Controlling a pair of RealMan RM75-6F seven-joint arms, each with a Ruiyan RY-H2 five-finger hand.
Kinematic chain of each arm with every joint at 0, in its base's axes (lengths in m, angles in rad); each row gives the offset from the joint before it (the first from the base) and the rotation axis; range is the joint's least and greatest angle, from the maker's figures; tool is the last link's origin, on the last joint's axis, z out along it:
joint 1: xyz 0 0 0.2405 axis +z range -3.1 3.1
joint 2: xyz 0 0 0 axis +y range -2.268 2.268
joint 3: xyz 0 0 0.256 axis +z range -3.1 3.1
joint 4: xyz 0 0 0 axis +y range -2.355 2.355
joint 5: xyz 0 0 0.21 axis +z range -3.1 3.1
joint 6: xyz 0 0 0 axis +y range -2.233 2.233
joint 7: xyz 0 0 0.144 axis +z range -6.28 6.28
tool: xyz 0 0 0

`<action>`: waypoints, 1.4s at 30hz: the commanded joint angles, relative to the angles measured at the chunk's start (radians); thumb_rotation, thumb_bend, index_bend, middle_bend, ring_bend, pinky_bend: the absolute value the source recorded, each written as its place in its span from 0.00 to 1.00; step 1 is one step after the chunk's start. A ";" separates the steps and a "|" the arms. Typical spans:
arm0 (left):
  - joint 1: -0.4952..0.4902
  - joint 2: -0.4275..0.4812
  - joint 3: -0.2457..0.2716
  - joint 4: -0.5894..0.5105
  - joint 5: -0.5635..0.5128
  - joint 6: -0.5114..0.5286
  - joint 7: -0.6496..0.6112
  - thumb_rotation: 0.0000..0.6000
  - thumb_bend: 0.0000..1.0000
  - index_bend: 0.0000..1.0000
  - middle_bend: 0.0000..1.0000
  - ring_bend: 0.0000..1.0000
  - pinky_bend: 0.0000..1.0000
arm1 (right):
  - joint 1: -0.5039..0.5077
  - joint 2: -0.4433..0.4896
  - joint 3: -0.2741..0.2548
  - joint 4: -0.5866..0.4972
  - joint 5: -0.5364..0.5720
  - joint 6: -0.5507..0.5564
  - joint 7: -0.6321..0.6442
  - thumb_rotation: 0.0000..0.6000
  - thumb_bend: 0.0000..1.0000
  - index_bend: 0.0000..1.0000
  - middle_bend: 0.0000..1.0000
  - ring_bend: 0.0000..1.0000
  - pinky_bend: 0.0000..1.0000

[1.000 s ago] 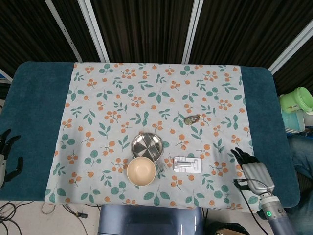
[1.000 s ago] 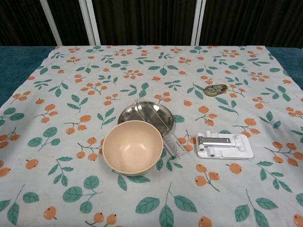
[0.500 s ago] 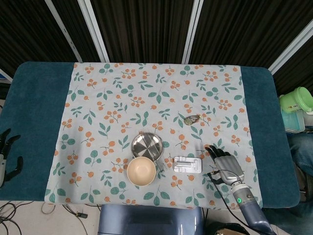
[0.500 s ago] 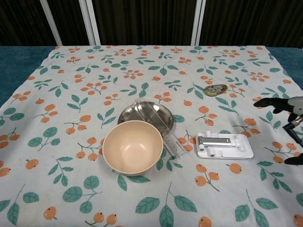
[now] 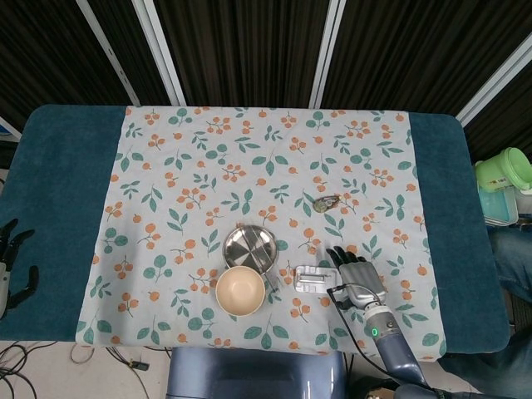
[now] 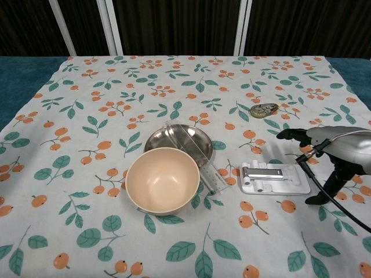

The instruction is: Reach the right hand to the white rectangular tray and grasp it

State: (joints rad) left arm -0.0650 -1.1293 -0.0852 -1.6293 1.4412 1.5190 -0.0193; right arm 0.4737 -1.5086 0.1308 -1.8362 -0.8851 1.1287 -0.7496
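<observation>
The white rectangular tray (image 5: 316,278) (image 6: 272,177) lies flat on the floral cloth, right of the bowl, with a small metal piece on it. My right hand (image 5: 356,277) (image 6: 331,152) hovers just right of the tray's right end with its fingers spread and nothing held; its fingertips reach over the tray's far right corner. Whether it touches the tray I cannot tell. My left hand (image 5: 12,264) rests open at the table's far left edge, seen only in the head view.
A peach bowl (image 5: 240,289) (image 6: 163,179) overlaps a round steel plate (image 5: 250,246) (image 6: 179,138) left of the tray, with a clear ruler (image 6: 210,175) between them. A small dark trinket (image 5: 325,201) (image 6: 264,109) lies farther back. Green cups (image 5: 504,169) stand off the table at right.
My right hand has moved left from the table's right side to the tray's right end, still with fingers spread. The tray and the left hand have not moved.
</observation>
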 commanded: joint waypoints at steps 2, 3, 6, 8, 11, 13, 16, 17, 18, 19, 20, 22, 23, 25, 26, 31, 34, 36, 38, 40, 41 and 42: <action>-0.005 -0.003 -0.004 0.003 -0.008 -0.008 0.004 1.00 0.49 0.16 0.03 0.04 0.00 | 0.018 -0.024 0.004 0.007 0.022 0.023 -0.018 1.00 0.17 0.06 0.10 0.15 0.25; -0.007 -0.003 -0.006 0.004 -0.012 -0.012 0.005 1.00 0.49 0.16 0.03 0.04 0.00 | 0.023 -0.030 0.007 0.009 0.029 0.026 -0.021 1.00 0.17 0.06 0.11 0.15 0.25; -0.010 -0.003 -0.007 0.000 -0.017 -0.019 0.009 1.00 0.49 0.16 0.03 0.04 0.00 | 0.038 -0.044 0.009 0.009 0.051 0.035 -0.039 1.00 0.17 0.06 0.11 0.15 0.25; -0.011 -0.003 -0.007 -0.003 -0.016 -0.020 0.010 1.00 0.49 0.16 0.03 0.04 0.00 | 0.048 -0.056 0.008 0.003 0.074 0.049 -0.063 1.00 0.17 0.06 0.11 0.15 0.25; -0.010 0.001 -0.005 -0.009 -0.011 -0.017 0.005 1.00 0.49 0.16 0.03 0.04 0.00 | 0.068 -0.075 0.008 -0.011 0.119 0.072 -0.112 1.00 0.17 0.07 0.13 0.16 0.25; -0.008 0.003 -0.005 -0.011 -0.013 -0.015 0.000 1.00 0.49 0.16 0.03 0.04 0.00 | 0.081 -0.091 0.007 -0.016 0.130 0.094 -0.139 1.00 0.17 0.08 0.15 0.17 0.25; -0.009 0.006 -0.007 -0.013 -0.019 -0.020 -0.003 1.00 0.49 0.16 0.04 0.04 0.00 | 0.102 -0.135 0.005 0.003 0.148 0.110 -0.169 1.00 0.17 0.09 0.17 0.19 0.25; -0.009 0.006 -0.007 -0.013 -0.019 -0.020 -0.003 1.00 0.49 0.16 0.04 0.04 0.00 | 0.107 -0.145 0.005 0.010 0.152 0.114 -0.172 1.00 0.17 0.10 0.18 0.20 0.25; -0.009 0.007 -0.007 -0.014 -0.020 -0.020 -0.005 1.00 0.49 0.16 0.04 0.04 0.00 | 0.111 -0.158 0.006 0.019 0.154 0.120 -0.173 1.00 0.17 0.11 0.19 0.21 0.25; -0.008 0.007 -0.007 -0.014 -0.020 -0.020 -0.007 1.00 0.49 0.16 0.04 0.04 0.00 | 0.116 -0.169 0.007 0.027 0.154 0.122 -0.170 1.00 0.17 0.12 0.20 0.22 0.25; -0.008 0.007 -0.007 -0.015 -0.020 -0.019 -0.008 1.00 0.49 0.16 0.04 0.04 0.00 | 0.119 -0.176 0.008 0.032 0.152 0.123 -0.168 1.00 0.17 0.14 0.22 0.23 0.25; -0.007 0.008 -0.007 -0.016 -0.021 -0.020 -0.009 1.00 0.49 0.16 0.04 0.04 0.00 | 0.124 -0.184 0.007 0.033 0.146 0.129 -0.166 1.00 0.17 0.18 0.25 0.26 0.25; -0.008 0.009 -0.007 -0.017 -0.021 -0.020 -0.010 1.00 0.49 0.16 0.04 0.04 0.00 | 0.128 -0.189 0.006 0.033 0.137 0.136 -0.168 1.00 0.17 0.20 0.26 0.27 0.25; -0.008 0.009 -0.008 -0.017 -0.023 -0.020 -0.011 1.00 0.49 0.16 0.04 0.04 0.00 | 0.135 -0.193 0.002 0.029 0.129 0.146 -0.180 1.00 0.17 0.23 0.28 0.29 0.25; -0.008 0.010 -0.008 -0.018 -0.023 -0.020 -0.010 1.00 0.49 0.16 0.04 0.04 0.00 | 0.138 -0.195 0.001 0.026 0.131 0.150 -0.184 1.00 0.17 0.24 0.29 0.30 0.25; -0.009 0.012 -0.008 -0.024 -0.023 -0.021 -0.007 1.00 0.49 0.16 0.04 0.04 0.00 | 0.151 -0.193 0.004 0.016 0.155 0.155 -0.199 1.00 0.18 0.27 0.30 0.31 0.25; -0.008 0.012 -0.008 -0.025 -0.024 -0.020 -0.007 1.00 0.49 0.16 0.04 0.04 0.00 | 0.156 -0.187 0.002 0.012 0.169 0.154 -0.202 1.00 0.18 0.28 0.30 0.31 0.25; -0.008 0.012 -0.008 -0.025 -0.025 -0.020 -0.005 1.00 0.49 0.16 0.04 0.04 0.00 | 0.158 -0.185 0.000 0.011 0.176 0.153 -0.202 1.00 0.19 0.28 0.30 0.31 0.25; -0.008 0.012 -0.008 -0.024 -0.025 -0.020 -0.005 1.00 0.49 0.16 0.04 0.04 0.00 | 0.160 -0.183 0.000 0.015 0.182 0.151 -0.197 1.00 0.19 0.29 0.30 0.32 0.25; -0.007 0.011 -0.007 -0.023 -0.025 -0.018 -0.005 1.00 0.49 0.16 0.04 0.04 0.00 | 0.162 -0.181 0.002 0.023 0.186 0.146 -0.190 1.00 0.20 0.29 0.31 0.33 0.25; -0.006 0.011 -0.008 -0.022 -0.025 -0.018 -0.006 1.00 0.49 0.16 0.04 0.04 0.00 | 0.163 -0.180 0.002 0.024 0.187 0.145 -0.188 1.00 0.23 0.30 0.31 0.34 0.25; -0.006 0.011 -0.008 -0.023 -0.026 -0.018 -0.006 1.00 0.49 0.16 0.04 0.04 0.00 | 0.164 -0.179 0.001 0.024 0.189 0.144 -0.186 1.00 0.26 0.31 0.32 0.35 0.25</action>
State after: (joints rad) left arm -0.0712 -1.1183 -0.0929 -1.6519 1.4157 1.5012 -0.0255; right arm 0.6377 -1.6880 0.1320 -1.8122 -0.6964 1.2730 -0.9359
